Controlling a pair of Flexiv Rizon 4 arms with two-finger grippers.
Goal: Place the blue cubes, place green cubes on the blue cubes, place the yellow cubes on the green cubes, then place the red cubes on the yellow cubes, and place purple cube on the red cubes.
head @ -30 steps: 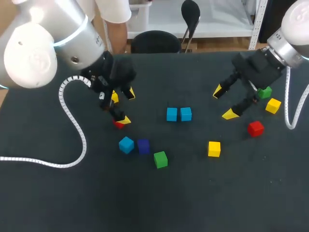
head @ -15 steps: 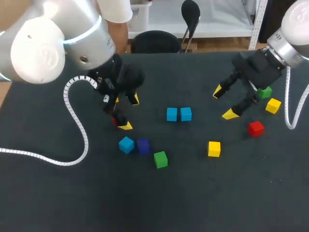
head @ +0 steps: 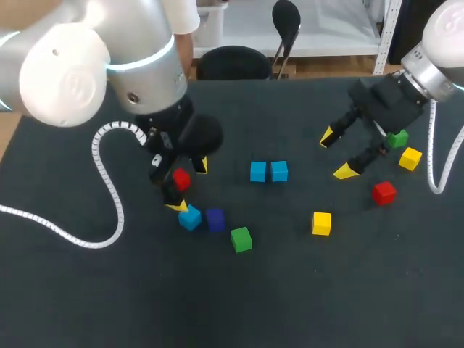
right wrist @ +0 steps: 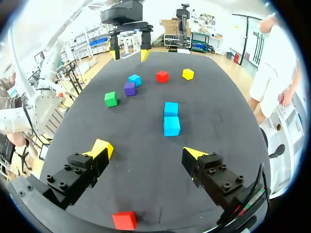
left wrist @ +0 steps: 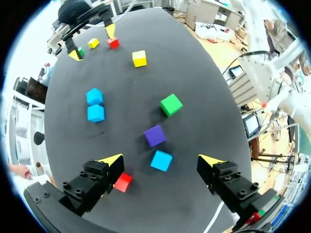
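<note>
Well inside the table (head: 304, 304) edges, left gripper (head: 188, 185) and right gripper (head: 336, 154) hang with fingers apart.

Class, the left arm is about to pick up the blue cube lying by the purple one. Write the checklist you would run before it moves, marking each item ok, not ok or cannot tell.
1. The left tool is open and empty: ok.
2. The loose blue cube lies ahead, between its fingers: ok.
3. The red cube is clear of those fingers: not ok, it lies right beside one.
4. The purple cube is clear of the grasp: not ok, only a narrow gap.
5. The right tool is out of the way: ok, open and far from these cubes.
6. Low enough to close: cannot tell.
</note>
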